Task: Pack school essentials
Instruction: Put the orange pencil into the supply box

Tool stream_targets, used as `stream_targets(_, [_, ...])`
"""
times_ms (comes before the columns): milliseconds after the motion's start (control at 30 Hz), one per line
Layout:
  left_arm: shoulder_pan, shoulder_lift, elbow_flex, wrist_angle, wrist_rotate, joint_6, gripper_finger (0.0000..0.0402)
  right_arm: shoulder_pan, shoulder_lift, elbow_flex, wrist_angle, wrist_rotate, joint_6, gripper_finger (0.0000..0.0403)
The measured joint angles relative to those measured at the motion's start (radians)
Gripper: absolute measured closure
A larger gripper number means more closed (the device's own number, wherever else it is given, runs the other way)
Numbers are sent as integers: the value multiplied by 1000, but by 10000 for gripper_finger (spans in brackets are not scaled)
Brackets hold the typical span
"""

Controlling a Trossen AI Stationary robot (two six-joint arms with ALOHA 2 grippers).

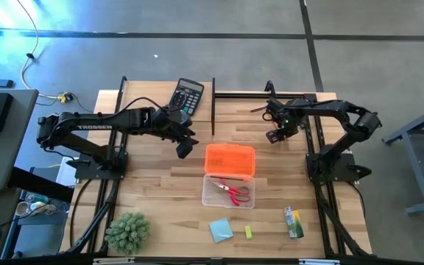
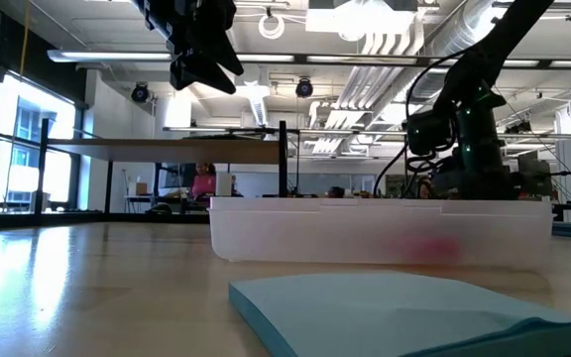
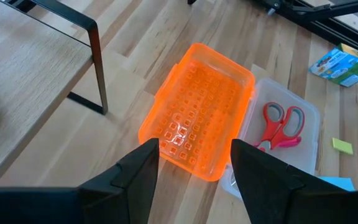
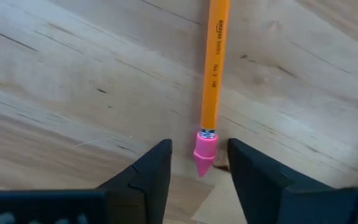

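A yellow pencil [image 4: 214, 68] with a pink eraser cap [image 4: 204, 152] lies flat on the wooden table at the far right. My right gripper [image 4: 199, 165] [image 1: 274, 137] points down over it, open. Its fingers stand on either side of the eraser cap, and I see no touch. A clear box [image 1: 228, 191] holds the red-handled scissors [image 1: 235, 191], and its orange lid [image 1: 230, 160] lies open on the far side. My left gripper [image 3: 194, 168] [image 1: 185, 147] hangs open above the lid's left edge, touching nothing. A light-blue notepad [image 1: 221, 230], a yellow block [image 1: 248, 232] and a green packet [image 1: 294, 221] lie near the front edge.
A black calculator [image 1: 186, 96] lies at the far edge beside a black metal frame [image 1: 213, 103]. A spiky green plant [image 1: 128, 232] stands at the near left corner. Bare wood lies left of the box.
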Motion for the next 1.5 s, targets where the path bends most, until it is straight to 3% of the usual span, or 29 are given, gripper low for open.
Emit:
stream_targets(567, [0, 0, 0, 0, 0, 16, 213, -6, 3, -2, 1, -29, 4, 375])
stream_targets(900, [0, 0, 0, 0, 0, 16, 213, -5, -9, -3, -5, -26, 5, 395])
stream_targets(1167, [0, 0, 0, 0, 0, 16, 213, 3, -137, -8, -68, -22, 48, 397])
stream_targets(1500, [0, 0, 0, 0, -4, 16, 213, 140, -399, -6, -99, -168, 134, 398])
